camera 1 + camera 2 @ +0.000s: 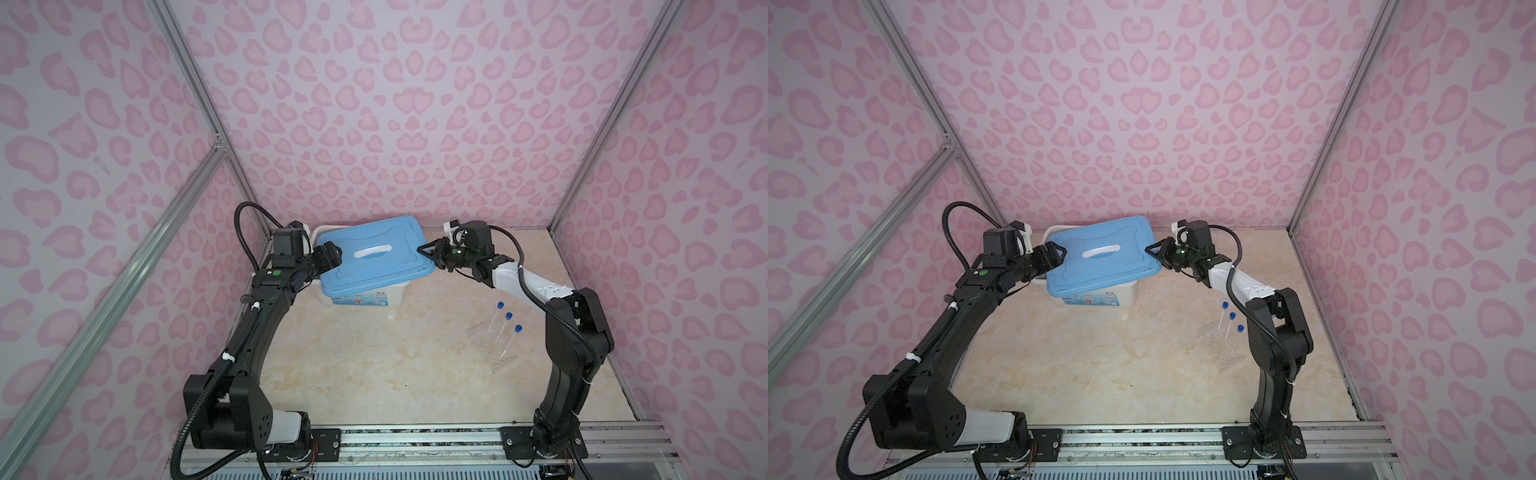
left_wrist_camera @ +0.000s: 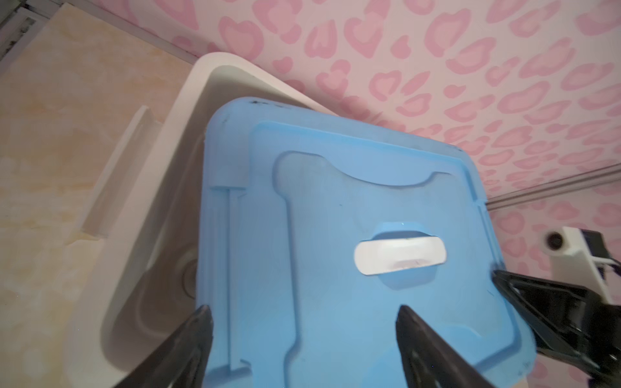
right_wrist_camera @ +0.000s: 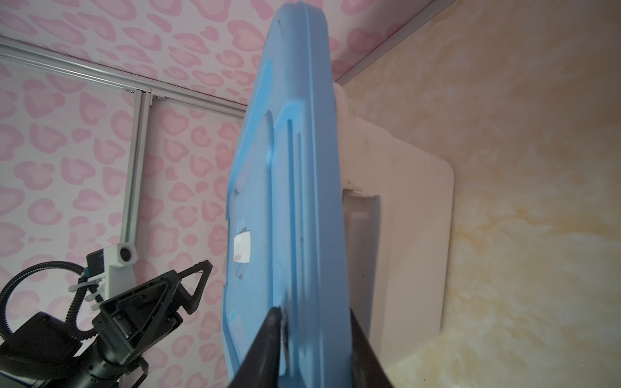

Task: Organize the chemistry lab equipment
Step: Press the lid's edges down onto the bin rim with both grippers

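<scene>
Pinching the blue lid [image 1: 374, 275] over the bin [image 1: 365, 297] is right hand [image 1: 424, 255]; left hand [image 1: 337, 255] wide.

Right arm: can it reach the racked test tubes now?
Probably not yet: the right end effector is shut on the edge of the flat blue plastic lid. The three clear blue-capped test tubes stand uncovered in the clear rack beside that arm.

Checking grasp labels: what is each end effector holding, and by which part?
The right end effector clamps the blue lid by its short side edge; the left end effector stands open, holding nothing.
</scene>
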Available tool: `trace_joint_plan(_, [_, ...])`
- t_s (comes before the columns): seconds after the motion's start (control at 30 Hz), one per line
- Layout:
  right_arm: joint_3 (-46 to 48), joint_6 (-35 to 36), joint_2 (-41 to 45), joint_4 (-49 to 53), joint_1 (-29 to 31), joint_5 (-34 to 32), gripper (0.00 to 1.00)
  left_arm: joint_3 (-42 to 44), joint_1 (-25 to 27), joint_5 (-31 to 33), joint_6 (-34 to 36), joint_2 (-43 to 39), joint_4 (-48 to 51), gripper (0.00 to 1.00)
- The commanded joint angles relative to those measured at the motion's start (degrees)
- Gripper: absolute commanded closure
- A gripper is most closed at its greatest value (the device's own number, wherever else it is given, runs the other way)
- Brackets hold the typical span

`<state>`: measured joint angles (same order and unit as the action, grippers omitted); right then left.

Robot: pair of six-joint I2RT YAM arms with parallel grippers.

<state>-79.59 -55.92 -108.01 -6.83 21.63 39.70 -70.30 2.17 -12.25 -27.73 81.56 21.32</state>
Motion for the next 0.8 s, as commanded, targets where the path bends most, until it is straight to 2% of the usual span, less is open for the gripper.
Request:
trace_joint_plan(0.0, [-0.4,2.7,0.1,1.7,0.8,-5.9,0.73,-0.2,-1.2,3.3,1.9,2.5,-2.8,0.13])
trace_joint_plan(0.13, [-0.7,2.6,0.1,2.8,1.7,-7.7,0.72,-3.2,-2.0,8.9,5.3,6.0,-1.3,0.13])
trace_joint_plan(0.3, [-1.1,2.2,-0.3,3.2,3.1,-8.7,0.68,-4.6,-3.9,5.3,6.7,10.0,-2.5,0.13])
trace_joint_plan(0.6, [-3.4,3.8,-1.1,6.2,5.3,-10.1,0.66,-5.0,-4.6,4.5,6.8,14.5,-4.2,0.17])
trace_joint_plan(0.77, [-4.7,4.9,-2.5,8.1,5.6,-9.9,0.55,-6.3,-4.7,3.9,6.5,15.4,-3.9,0.19])
